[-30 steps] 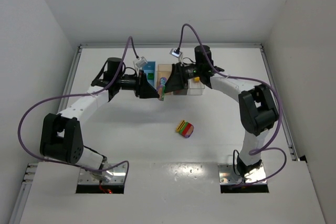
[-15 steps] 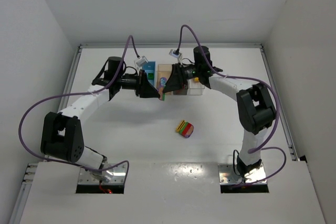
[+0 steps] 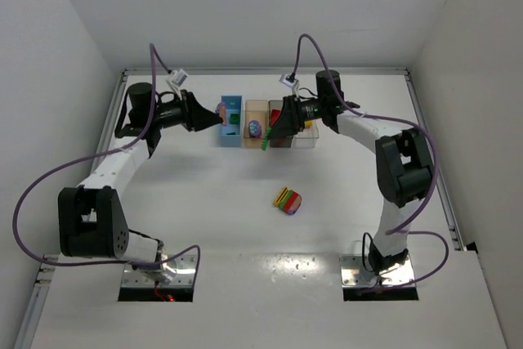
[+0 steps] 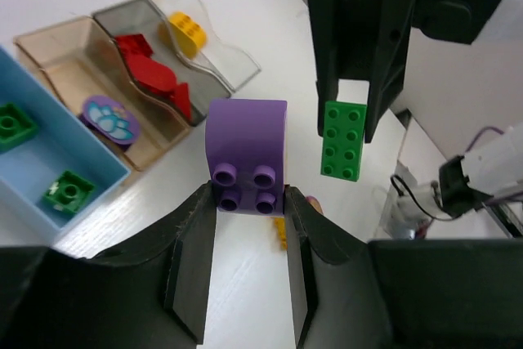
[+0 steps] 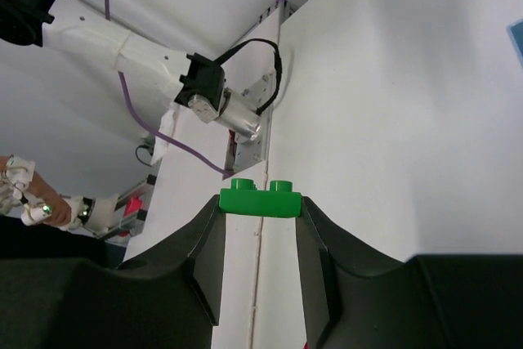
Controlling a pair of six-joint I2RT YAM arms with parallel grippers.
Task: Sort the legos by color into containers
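Near the middle of the counter's far edge, four bins side by side:

- Blue bin (image 4: 33, 171), leftmost in the row; two green bricks (image 4: 67, 191) lie inside, apart from each other.
- Tan bin (image 4: 51, 48), touching the blue bin's right side; one purple disc (image 4: 109, 114) with a pale print lies in it.
- Grey bin (image 4: 122, 15), next to the right; it holds red bricks (image 4: 154, 73) piled together.
- Clear bin (image 4: 229, 61), rightmost in the row; one yellow brick (image 4: 186, 29) lies about midway along it.
- Left fingers (image 4: 192, 255), raised off the counter (image 3: 204, 202) just left of the blue bin; closed narrowly on a purple brick (image 4: 245, 153), studs facing the wrist camera.
- Right fingers (image 5: 204, 259), raised at the near side of the tan and grey bins; clamped on the sides of a green brick (image 4: 341, 140), a two-by-four piece hanging below the finger tips.
- The purple brick and green brick are apart, facing each other across the near ends of the blue and tan bins.
- Clump (image 3: 287, 199) of red, yellow, green and purple bricks; lies about the middle of the counter, well apart from the bins and from both sets of fingers.
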